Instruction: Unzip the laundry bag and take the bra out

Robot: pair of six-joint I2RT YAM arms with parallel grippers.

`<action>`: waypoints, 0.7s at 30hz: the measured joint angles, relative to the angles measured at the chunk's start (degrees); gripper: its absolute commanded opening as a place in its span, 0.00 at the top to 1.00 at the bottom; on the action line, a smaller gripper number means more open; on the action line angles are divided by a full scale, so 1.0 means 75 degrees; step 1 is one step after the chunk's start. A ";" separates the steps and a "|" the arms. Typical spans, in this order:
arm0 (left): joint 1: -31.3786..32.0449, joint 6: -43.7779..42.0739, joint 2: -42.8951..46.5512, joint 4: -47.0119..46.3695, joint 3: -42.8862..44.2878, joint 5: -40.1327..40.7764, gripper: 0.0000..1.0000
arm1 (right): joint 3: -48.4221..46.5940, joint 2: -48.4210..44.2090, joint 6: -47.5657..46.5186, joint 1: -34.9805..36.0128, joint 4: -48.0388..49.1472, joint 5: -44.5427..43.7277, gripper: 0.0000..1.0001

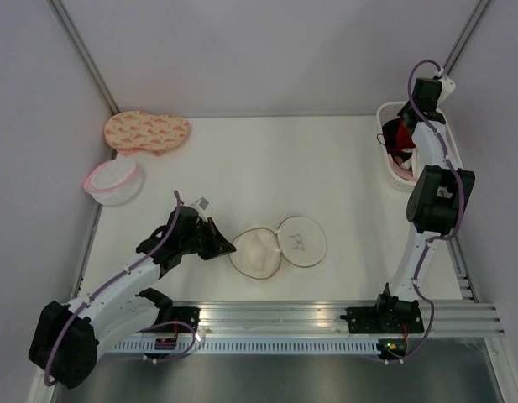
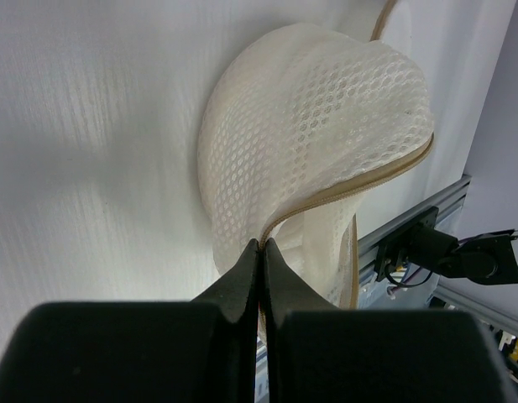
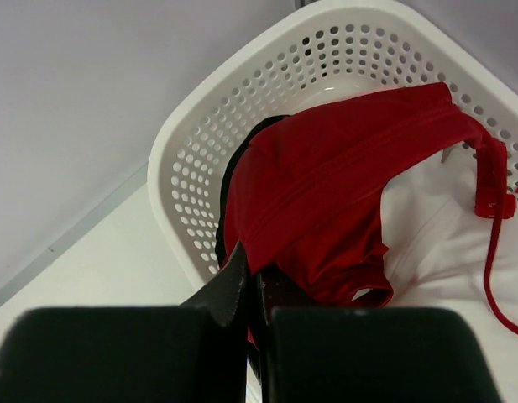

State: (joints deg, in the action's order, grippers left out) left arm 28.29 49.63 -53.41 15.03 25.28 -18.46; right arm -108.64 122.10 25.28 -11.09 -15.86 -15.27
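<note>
Where your bag [image 1: 257, 252] lies: mid-table, near the front edge, unzipped, its two round halves spread side by side and touching.
Your left gripper [image 2: 260, 243]: clenched on the bag's brown zip rim, with mesh bulging beyond the fingertips.
Your right gripper [image 3: 254, 262]: clamped on the red fabric of the bra [image 3: 326, 185], at the far right corner.
Bra: in the white basket [image 3: 242, 109], red, over a white cloth, strap trailing left, well apart from the bag.
Under it: a black garment [image 3: 227, 197], mostly hidden.
</note>
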 measured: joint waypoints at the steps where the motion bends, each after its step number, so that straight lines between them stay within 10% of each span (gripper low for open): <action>1: 0.0000 0.0000 0.0044 0.0009 -0.0023 0.0000 0.98 | -0.0023 0.0000 -0.0003 0.0000 0.0003 -0.0055 1.00; 4: 0.0000 0.0000 0.0157 0.0041 -0.0076 0.0009 0.98 | -0.0236 0.0023 -0.0006 0.0000 -0.0003 -0.0175 0.92; 6: 0.0000 0.0003 0.0219 0.0047 -0.0114 0.0029 0.98 | -0.0367 0.0038 0.0026 0.0000 0.0006 -0.0163 0.47; 12: 0.0000 0.0003 0.0338 0.0108 -0.0181 0.0061 0.98 | 0.0204 -0.0367 0.0085 0.0058 0.0061 0.0268 0.02; 21: 0.0000 0.0012 0.0414 0.0090 -0.0344 0.0070 0.98 | 0.2745 -0.3972 0.0026 0.1722 -0.0315 0.0632 0.02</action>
State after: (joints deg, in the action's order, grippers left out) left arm 28.29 49.71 -50.30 15.70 22.70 -17.93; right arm -88.05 92.31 25.47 1.83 -18.22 -10.52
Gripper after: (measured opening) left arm 0.025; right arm 0.979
